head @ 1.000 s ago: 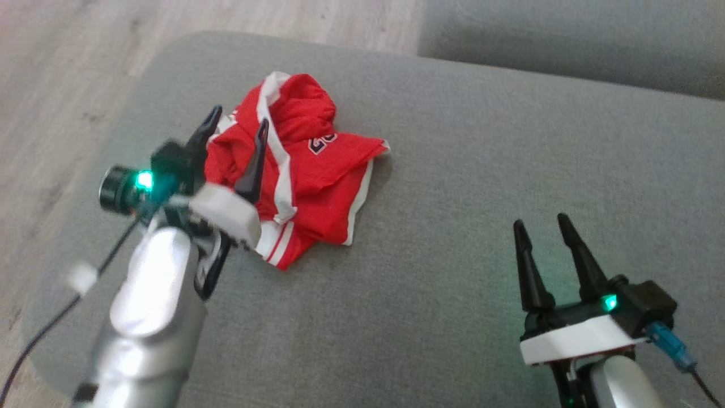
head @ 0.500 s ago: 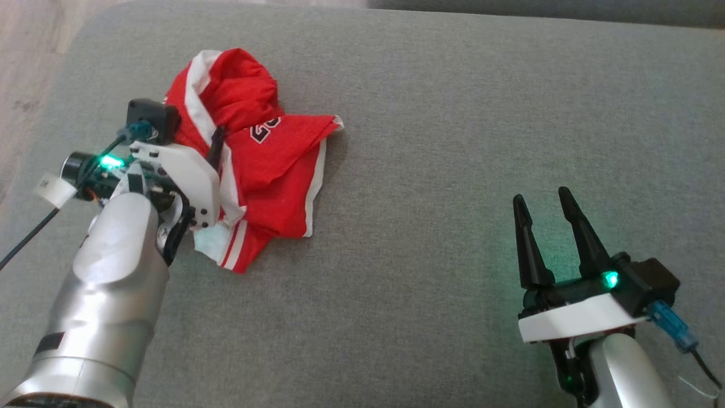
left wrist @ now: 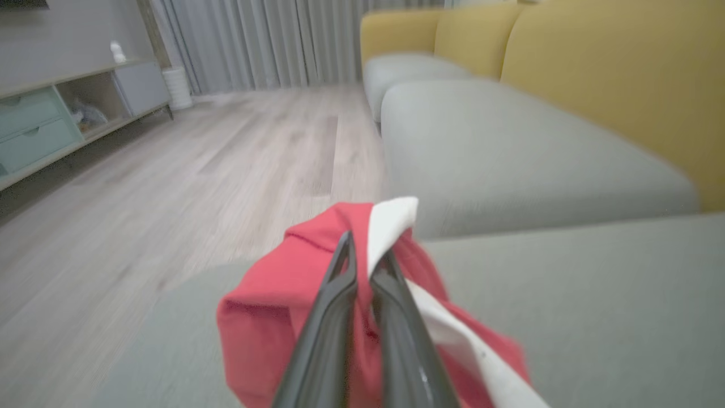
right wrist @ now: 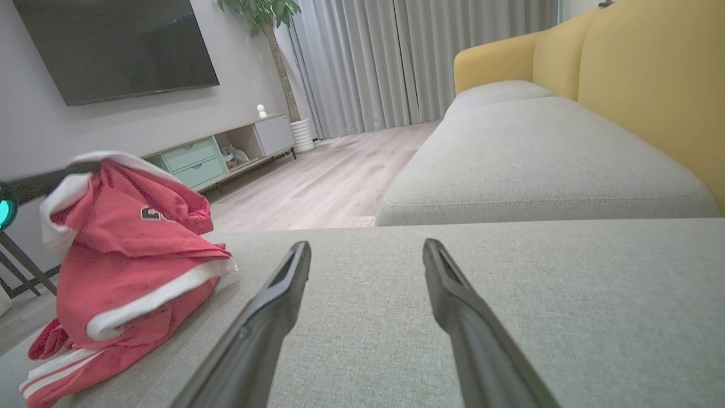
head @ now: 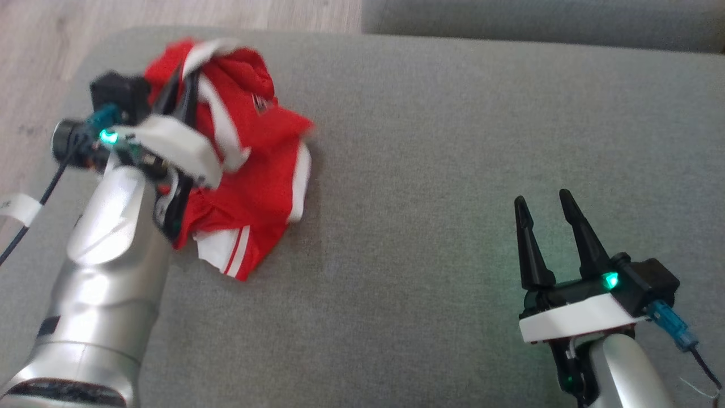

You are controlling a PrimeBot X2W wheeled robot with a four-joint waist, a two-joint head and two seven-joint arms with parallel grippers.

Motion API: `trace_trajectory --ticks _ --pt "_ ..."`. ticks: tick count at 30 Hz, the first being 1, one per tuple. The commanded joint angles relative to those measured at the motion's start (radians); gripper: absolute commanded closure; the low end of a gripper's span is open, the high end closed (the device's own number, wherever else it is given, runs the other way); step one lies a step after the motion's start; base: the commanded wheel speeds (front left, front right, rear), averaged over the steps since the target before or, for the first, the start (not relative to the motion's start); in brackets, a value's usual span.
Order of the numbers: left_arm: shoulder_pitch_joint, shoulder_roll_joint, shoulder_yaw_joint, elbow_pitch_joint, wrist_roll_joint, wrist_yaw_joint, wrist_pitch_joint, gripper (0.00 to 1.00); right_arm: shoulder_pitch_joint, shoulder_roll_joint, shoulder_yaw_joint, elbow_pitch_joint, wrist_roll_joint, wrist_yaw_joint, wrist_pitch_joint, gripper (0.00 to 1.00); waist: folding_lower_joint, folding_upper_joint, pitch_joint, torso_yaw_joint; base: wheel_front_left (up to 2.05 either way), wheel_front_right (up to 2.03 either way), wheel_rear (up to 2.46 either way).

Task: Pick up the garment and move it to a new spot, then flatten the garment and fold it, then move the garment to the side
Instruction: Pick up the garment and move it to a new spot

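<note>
The garment [head: 257, 170] is a crumpled red top with white trim, lying at the left end of a grey sofa cushion [head: 453, 170]. My left gripper [head: 184, 85] is shut on a fold of its white-edged upper part and holds that part up off the cushion; the lower part still rests on it. In the left wrist view the two fingers [left wrist: 340, 294] meet on the garment [left wrist: 266, 323] at its red and white edge. My right gripper [head: 544, 201] stands open above bare cushion at the lower right, well apart from the garment [right wrist: 130, 255]. Nothing lies between its fingers [right wrist: 283, 294].
Wood floor [head: 170, 14] lies past the cushion's left and far edge. A second grey cushion [head: 538, 20] adjoins at the far right. A yellow backrest [right wrist: 651, 73] runs along the right. A low TV console [right wrist: 226, 153] stands across the room.
My left gripper has come down onto the garment, shut on its upper fold and lifted it, bunching the cloth. The head camera shifted. The right gripper stays open in place.
</note>
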Motion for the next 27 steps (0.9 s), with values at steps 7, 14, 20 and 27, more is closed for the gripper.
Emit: trace_trajectory --ticks 7,14,20,27 --pt "-0.057 -0.006 0.025 -0.291 -0.092 -0.006 -0.072 1.00 0.011 -0.005 0.025 -0.023 0.014 0.008 -0.011 0.00 0.0000 0.0000 -0.077 -0.022 0.00 0.00 0.00" --pt "-0.008 -0.023 -0.008 -0.501 -0.129 -0.005 0.004 1.00 0.025 -0.005 0.026 -0.026 0.025 0.008 -0.011 0.00 0.0000 0.0000 -0.097 -0.069 0.00 0.00 0.00" --pt "0.052 -0.038 -0.049 -0.645 -0.157 0.006 0.109 1.00 0.021 -0.005 0.020 -0.037 0.045 0.008 -0.011 0.00 0.0000 0.0000 -0.088 -0.143 0.00 0.00 0.00" --pt "0.101 -0.035 -0.114 -0.690 -0.154 0.012 0.194 1.00 -0.002 -0.005 0.025 -0.052 0.071 0.008 -0.011 0.00 0.0000 0.0000 -0.049 -0.270 0.00 0.00 0.00"
